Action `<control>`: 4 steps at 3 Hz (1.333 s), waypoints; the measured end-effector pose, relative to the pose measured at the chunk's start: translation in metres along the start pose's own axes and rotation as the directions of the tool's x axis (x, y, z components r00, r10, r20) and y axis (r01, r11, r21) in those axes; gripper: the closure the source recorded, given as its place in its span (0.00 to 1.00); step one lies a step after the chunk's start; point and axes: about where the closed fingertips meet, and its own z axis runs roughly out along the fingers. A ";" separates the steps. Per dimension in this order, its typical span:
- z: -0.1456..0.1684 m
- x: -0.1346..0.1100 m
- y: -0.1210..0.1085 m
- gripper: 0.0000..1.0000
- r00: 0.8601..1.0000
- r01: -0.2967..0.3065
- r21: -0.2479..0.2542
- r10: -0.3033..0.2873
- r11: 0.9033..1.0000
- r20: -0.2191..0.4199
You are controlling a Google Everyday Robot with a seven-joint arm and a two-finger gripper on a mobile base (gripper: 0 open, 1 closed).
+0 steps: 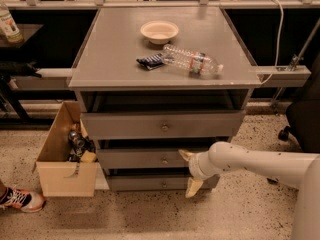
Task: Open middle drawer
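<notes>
A grey cabinet with three drawers stands in the middle of the camera view. The middle drawer (145,159) has a low grey front with a small round knob (164,160). It looks shut. The top drawer (160,126) sits above it and the bottom drawer (150,183) below. My gripper (189,171) comes in from the right on a white arm. It is open, with one cream finger at the middle drawer's front right of the knob and the other down by the bottom drawer. It holds nothing.
On the cabinet top (110,59) lie a cream bowl (159,31), a plastic bottle (192,60) and a dark packet (151,60). An open cardboard box (62,159) of items stands at the left. A shoe (17,199) is at lower left. A chair base (300,124) is at right.
</notes>
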 end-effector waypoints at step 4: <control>0.044 0.039 -0.068 0.00 0.983 -0.160 0.182 0.174 0.970 -0.059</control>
